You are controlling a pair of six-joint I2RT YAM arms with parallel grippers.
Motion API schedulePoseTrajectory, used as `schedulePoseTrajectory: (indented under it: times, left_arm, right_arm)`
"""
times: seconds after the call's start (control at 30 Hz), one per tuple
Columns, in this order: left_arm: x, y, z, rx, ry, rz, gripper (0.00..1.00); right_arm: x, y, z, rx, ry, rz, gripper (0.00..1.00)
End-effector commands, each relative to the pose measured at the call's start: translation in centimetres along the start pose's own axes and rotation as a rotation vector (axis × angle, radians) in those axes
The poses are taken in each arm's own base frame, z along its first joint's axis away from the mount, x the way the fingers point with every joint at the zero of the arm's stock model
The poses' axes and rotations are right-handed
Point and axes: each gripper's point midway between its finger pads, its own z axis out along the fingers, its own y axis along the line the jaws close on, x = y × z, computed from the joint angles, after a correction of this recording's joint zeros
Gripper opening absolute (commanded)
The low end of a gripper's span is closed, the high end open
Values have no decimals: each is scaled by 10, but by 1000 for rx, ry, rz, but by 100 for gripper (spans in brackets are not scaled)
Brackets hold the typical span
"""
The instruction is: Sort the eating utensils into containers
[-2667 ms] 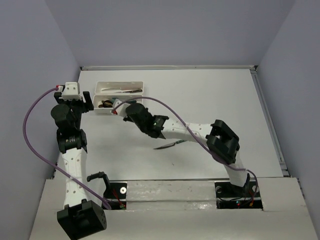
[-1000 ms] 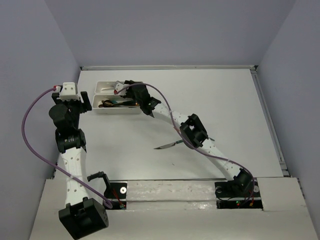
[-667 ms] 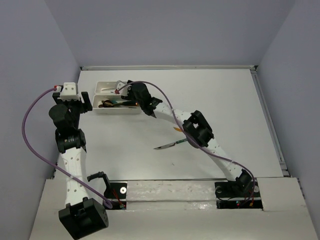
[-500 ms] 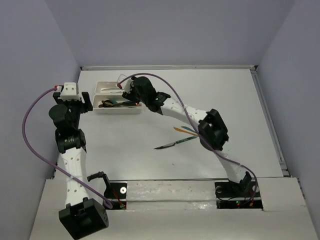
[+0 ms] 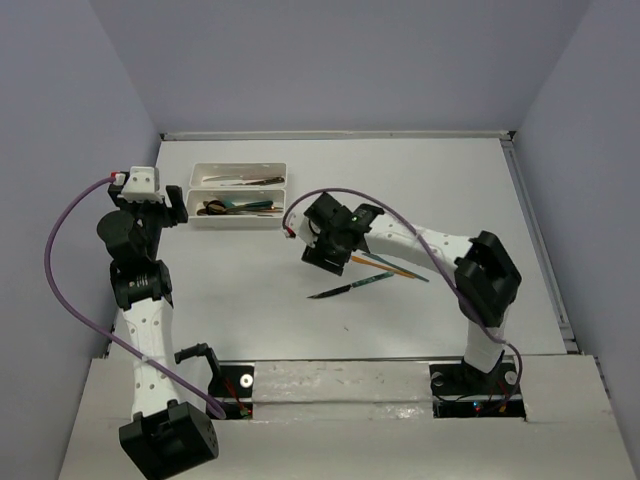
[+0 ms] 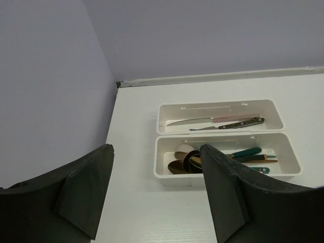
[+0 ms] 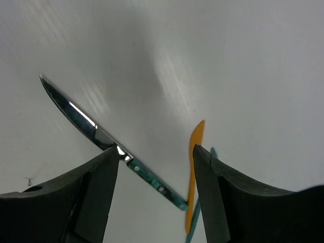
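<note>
The knife (image 5: 347,289) lies on the table (image 5: 450,200), blade tip near-left, teal handle far-right. The right gripper (image 7: 154,152) hangs above it, fingers spread, empty. The left gripper (image 6: 156,148), also spread, faces the near tray (image 5: 237,225) and far tray (image 5: 240,165), where utensils lie left-right.

No readable text, labels, brands or numbers anywhere.

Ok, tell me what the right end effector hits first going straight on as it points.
Probably the teal-handled knife on the table: its handle crosses the gap of the open right end effector. The orange utensil lies just beside. Depth unclear.
</note>
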Motion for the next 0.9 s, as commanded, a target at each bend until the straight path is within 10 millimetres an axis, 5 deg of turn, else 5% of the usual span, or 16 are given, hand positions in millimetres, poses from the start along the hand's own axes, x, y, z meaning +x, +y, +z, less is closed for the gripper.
schedulePoseTrajectory:
  times: [0.0, 0.1, 0.23, 0.67, 0.7, 0.77, 0.8, 0.87]
  left_arm:
    - [-16, -4, -4, 19, -54, 5, 81]
    - [-16, -5, -4, 28, -61, 5, 80]
    - [-14, -5, -3, 28, -57, 4, 81]
    - [-15, -2, -3, 11, -59, 7, 81]
    - [-15, -2, -3, 9, -59, 7, 81]
    - [-15, -2, -4, 9, -61, 7, 81]
    - [-15, -1, -4, 6, -60, 7, 81]
    - [-15, 0, -4, 5, -60, 7, 81]
  right_arm:
    - [93, 27, 1, -104, 316, -33, 66]
    - [113, 19, 10, -51, 346, -65, 66]
    - [112, 15, 21, -17, 313, -81, 66]
    - [142, 30, 53, -53, 372, -74, 58]
    - [141, 28, 56, -41, 369, -77, 56]
    - [135, 19, 62, 7, 353, -80, 39]
    - [131, 14, 63, 31, 346, -80, 22]
    - [127, 9, 68, 59, 330, -80, 10]
